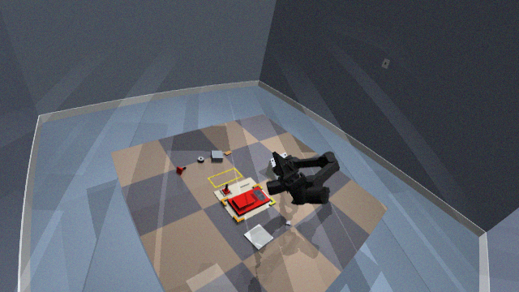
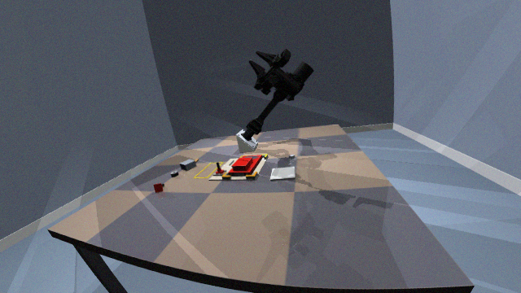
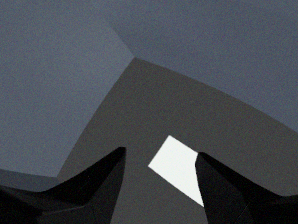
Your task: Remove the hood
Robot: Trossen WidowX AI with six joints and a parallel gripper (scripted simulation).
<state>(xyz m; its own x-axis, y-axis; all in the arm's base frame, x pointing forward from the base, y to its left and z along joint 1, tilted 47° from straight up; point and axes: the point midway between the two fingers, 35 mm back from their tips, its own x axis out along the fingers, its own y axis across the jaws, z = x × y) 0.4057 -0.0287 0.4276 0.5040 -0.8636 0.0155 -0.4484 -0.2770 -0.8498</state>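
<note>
While the table (image 1: 170,251) (image 2: 244,228) carries every loose part, the black arm (image 1: 320,174) (image 2: 270,109) rears above it, higher than the toy car (image 1: 248,200) (image 2: 246,163), which serves as landmark. The car, red, lies on a pale board (image 1: 251,182) (image 2: 213,177); its hood is presumably one of the red panels, apparently still on, though which one cannot be told. Beside the car, past the board's edge, lies the yellow outlined area (image 1: 216,186) (image 2: 202,177). The gripper (image 2: 253,57) (image 3: 161,156), well above the car, has its fingers parted with nothing between them. The step in hand appears to be the approach; the next move calls for tipping the wrist downward, lowering over the hood and aligning the fingers with its edges. No brand, label or writing is legible.
</note>
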